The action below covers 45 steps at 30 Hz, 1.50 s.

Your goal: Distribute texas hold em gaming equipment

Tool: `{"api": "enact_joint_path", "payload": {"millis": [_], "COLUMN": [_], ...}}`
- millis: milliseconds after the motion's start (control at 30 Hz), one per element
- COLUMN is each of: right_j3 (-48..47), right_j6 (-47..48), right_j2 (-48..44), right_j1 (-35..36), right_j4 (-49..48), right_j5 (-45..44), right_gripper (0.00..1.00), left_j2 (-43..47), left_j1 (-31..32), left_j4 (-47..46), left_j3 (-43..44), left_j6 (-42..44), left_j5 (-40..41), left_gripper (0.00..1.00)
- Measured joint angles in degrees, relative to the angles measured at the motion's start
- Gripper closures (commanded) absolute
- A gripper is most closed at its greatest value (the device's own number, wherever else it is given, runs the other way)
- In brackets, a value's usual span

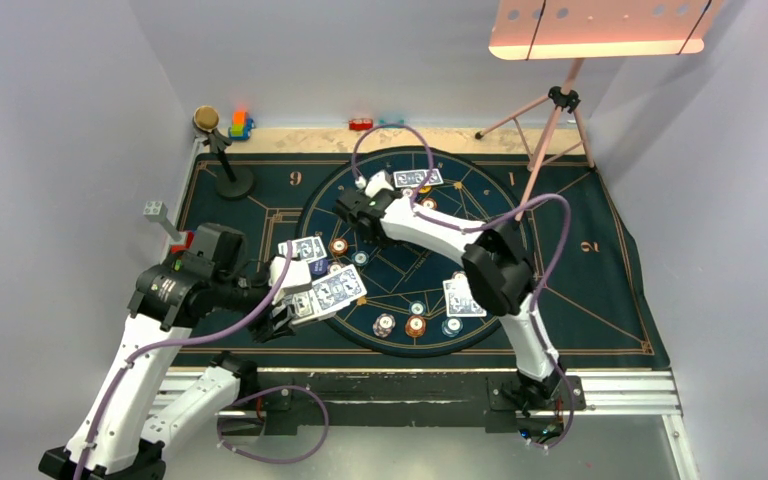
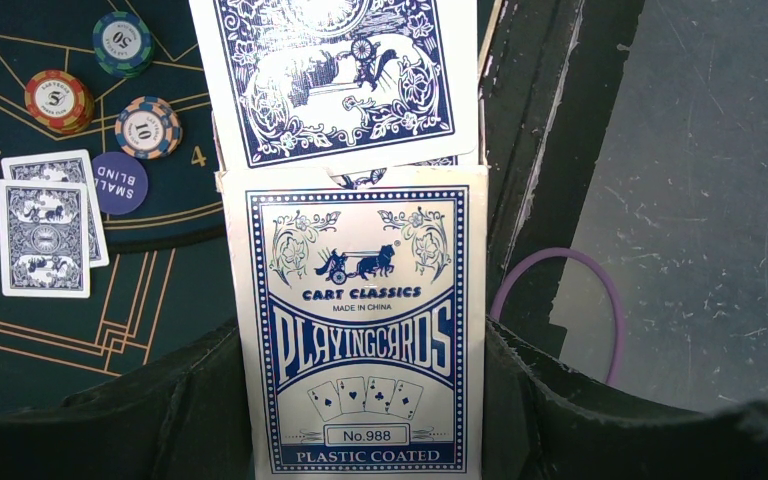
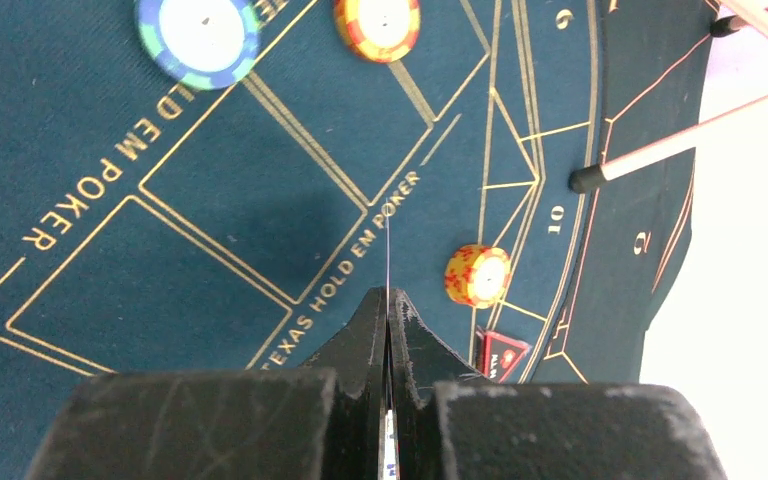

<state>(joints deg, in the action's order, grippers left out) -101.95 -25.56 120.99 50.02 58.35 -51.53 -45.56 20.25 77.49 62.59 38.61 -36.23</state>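
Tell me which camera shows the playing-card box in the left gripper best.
Left wrist view: the card box fills the frame, its print readable, held in the left gripper. Top external shows it small at that gripper. The right wrist view does not show it.

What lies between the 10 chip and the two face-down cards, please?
The dark blue small blind button, right beside the cards, as the left wrist view shows.

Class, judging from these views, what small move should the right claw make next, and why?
Probably lower and open: the right claw is shut on a card, held edge-on over a bare patch of the mat.
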Motion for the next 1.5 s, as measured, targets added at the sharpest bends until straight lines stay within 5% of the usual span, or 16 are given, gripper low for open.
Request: {"api": "enact_joint_path", "payload": {"millis": [167, 400, 500, 800, 1067, 1333, 1500], "right_j3": [-2.7, -3.6, -3.7, -2.7, 0.1, 25.3, 35.1], "right_j6": [-1.2, -1.7, -1.5, -0.5, -0.9, -6.0, -12.1], "right_j2": [7.3, 9.6, 9.6, 6.5, -11.6, -41.9, -49.8], "right_j1": [1.8, 2.8, 2.7, 1.8, -2.8, -11.6, -10.8], "right_j4": [1.1, -0.6, -2.3, -7.8, -10.6, -27.9, -42.1], "right_j5": [-0.3, 2.3, 4.9, 15.4, 25.7, 52.1, 69.8], "right_gripper": [0.92, 0.4, 0.27, 0.19, 0.15, 0.08, 0.06], "left_j2": [-0.3, -0.6, -0.8, -1.3, -1.5, -1.9, -2.2], "left_j1": [0.0, 0.0, 0.0, 0.0, 0.0, 0.0, 0.0], "left_j4": [0.1, 0.2, 0.2, 0.2, 0.2, 0.1, -0.2], "left_j3": [0.3, 0.7, 0.9, 1.0, 1.0, 1.0, 1.0], "left_j6": [0.0, 0.0, 0.0, 0.0, 0.0, 0.0, 0.0], "left_j5": [0.0, 0.1, 0.1, 0.4, 0.5, 0.5, 0.5], "left_gripper": [1.0, 1.0, 1.0, 1.0, 1.0, 1.0, 1.0]}}
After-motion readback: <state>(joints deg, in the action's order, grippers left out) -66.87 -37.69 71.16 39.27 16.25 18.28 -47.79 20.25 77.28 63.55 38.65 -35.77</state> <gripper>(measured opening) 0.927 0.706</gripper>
